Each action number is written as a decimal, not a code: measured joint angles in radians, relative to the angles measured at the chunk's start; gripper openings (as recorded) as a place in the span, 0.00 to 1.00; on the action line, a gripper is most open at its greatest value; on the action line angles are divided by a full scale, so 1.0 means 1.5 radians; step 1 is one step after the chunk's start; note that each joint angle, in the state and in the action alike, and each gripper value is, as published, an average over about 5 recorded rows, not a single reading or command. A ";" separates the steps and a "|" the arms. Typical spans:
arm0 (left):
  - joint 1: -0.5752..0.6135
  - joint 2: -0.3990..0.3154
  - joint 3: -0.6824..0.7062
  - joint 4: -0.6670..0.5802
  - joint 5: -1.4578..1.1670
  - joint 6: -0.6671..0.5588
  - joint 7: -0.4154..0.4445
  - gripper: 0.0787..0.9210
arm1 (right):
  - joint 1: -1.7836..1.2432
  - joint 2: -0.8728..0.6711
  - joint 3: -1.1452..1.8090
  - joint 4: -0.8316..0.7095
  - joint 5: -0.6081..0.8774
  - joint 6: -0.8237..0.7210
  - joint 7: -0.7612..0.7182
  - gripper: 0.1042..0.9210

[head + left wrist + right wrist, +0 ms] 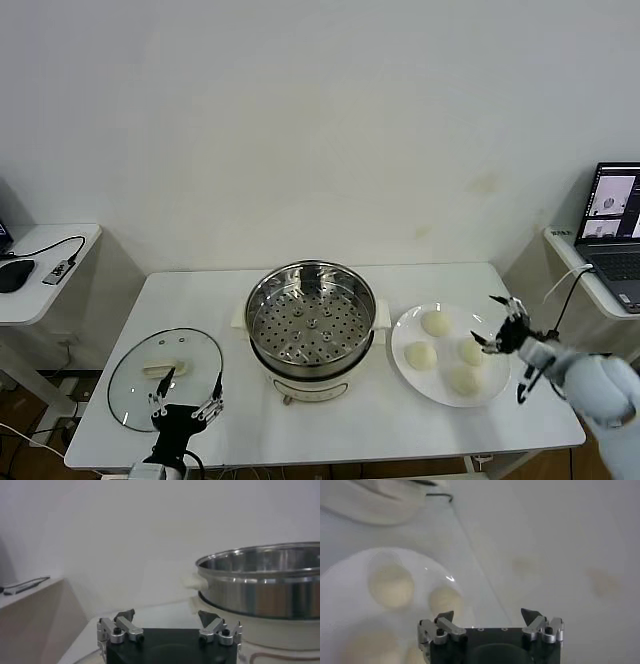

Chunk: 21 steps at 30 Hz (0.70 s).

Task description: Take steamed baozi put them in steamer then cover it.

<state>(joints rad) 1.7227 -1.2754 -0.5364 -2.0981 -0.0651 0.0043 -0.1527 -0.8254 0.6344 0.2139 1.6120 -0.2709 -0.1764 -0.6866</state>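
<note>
Several pale baozi (pixel 435 323) lie on a flat white plate (pixel 403 335) at the table's right. The shiny steamer (pixel 311 320) stands empty on its white cooker base in the middle. The glass cover (pixel 135 385) lies flat at the front left. My right gripper (pixel 487 320) is open and empty, well above the plate's right edge beside the nearest baozi (pixel 472 351). The right wrist view shows its gripper (pixel 488 614) and four baozi (pixel 391 584). My left gripper (pixel 193 380) is open and empty over the cover's right edge. The left wrist view shows its gripper (pixel 167 615) and the steamer (pixel 265 577).
A side table (pixel 70 240) with cables stands at the far left. A laptop (pixel 612 215) sits on a shelf at the far right. The white table's front edge (pixel 330 462) runs just below the cover and the plate.
</note>
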 measured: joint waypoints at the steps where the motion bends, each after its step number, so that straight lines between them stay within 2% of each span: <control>1: 0.000 0.000 -0.001 -0.001 0.002 -0.001 0.001 0.88 | 0.034 -0.003 -0.033 -0.015 -0.001 0.000 -0.015 0.88; 11: 0.004 -0.007 -0.014 -0.002 0.014 0.000 0.000 0.88 | 0.321 0.024 -0.323 -0.173 -0.007 0.017 -0.156 0.88; 21: 0.007 -0.001 -0.030 -0.004 0.017 0.004 -0.001 0.88 | 0.455 0.093 -0.487 -0.297 -0.018 0.026 -0.225 0.88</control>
<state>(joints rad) 1.7338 -1.2768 -0.5818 -2.1036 -0.0403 0.0110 -0.1541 -0.1433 0.7742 -0.5163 1.1662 -0.2984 -0.1376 -1.0235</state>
